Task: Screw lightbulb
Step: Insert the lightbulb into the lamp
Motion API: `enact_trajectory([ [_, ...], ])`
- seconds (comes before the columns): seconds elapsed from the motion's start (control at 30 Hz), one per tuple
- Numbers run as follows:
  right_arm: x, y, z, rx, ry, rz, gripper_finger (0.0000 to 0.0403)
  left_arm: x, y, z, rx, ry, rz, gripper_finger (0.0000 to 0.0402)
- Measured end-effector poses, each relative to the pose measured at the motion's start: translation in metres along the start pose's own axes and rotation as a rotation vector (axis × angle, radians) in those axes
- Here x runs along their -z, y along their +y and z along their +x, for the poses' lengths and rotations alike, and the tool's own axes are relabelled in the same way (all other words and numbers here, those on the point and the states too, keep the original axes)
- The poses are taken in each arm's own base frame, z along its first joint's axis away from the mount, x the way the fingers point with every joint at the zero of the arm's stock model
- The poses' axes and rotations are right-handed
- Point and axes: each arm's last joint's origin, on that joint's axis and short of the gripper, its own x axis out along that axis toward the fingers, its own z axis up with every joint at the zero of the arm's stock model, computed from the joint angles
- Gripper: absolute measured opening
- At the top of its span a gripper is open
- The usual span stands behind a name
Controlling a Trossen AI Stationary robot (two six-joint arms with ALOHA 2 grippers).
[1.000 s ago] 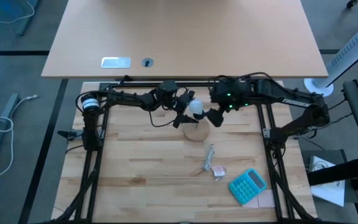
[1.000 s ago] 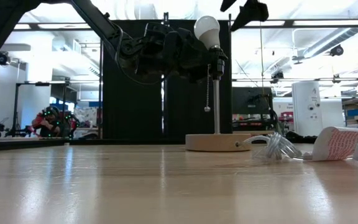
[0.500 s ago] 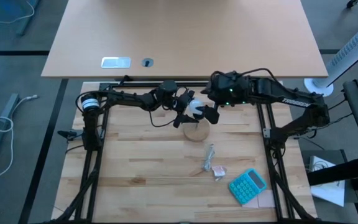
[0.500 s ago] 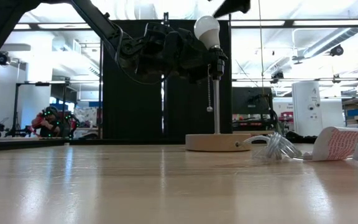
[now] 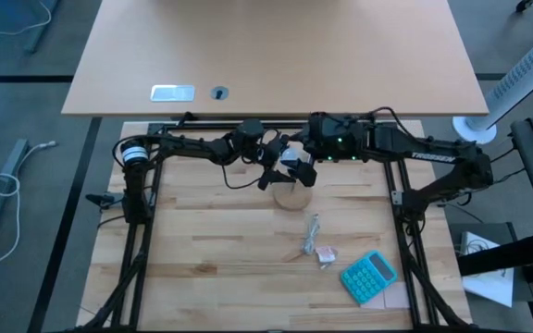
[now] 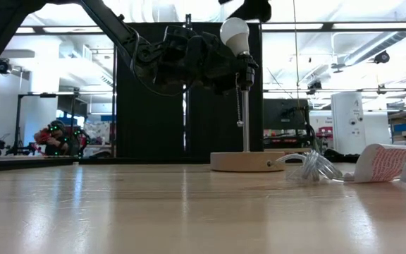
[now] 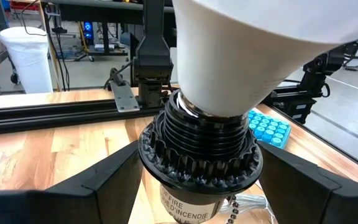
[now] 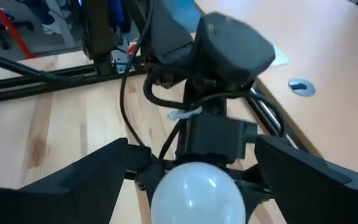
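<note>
Since a second ago the right gripper (image 5: 296,165) has travelled leftward from beside the lamp to directly above the lightbulb (image 6: 235,35), its fingers (image 8: 98,171) spread wide on either side of the glass and not yet touching it. Left gripper (image 7: 197,180) has not shifted: its fingers flank the ribbed black socket (image 7: 199,152) and appear to steady it, though contact is not confirmed. Bulb leans to one side with its neck seated in the socket atop the thin post (image 6: 245,116) of the wooden base (image 6: 247,161). Judgement: the right arm is positioned to close and turn. Clearance is tight between the two grippers; the pull chain (image 6: 240,106) hangs close by, while the calculator (image 5: 368,275) and wrapper (image 6: 316,168) lie well apart.
</note>
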Motion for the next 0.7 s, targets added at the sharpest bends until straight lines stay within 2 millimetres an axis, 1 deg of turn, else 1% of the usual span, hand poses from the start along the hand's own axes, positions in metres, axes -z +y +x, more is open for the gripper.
enact_trajectory([
  [0.13,0.006,-0.001,-0.004,-0.005,-0.120,0.003,0.0344,0.000,0.000,0.000,0.000,0.000,0.001,0.0288],
  [0.23,0.013,-0.004,-0.001,0.003,-0.109,0.017,0.0344,0.000,0.000,0.000,0.000,0.000,0.002,0.0288],
  [0.33,0.023,-0.003,0.007,-0.021,-0.070,0.038,0.0344,0.000,0.000,0.000,0.000,0.000,0.002,0.0288],
  [0.7,0.032,-0.004,0.012,0.018,-0.063,0.041,0.0344,0.000,0.000,0.000,0.000,0.000,0.002,0.0288],
])
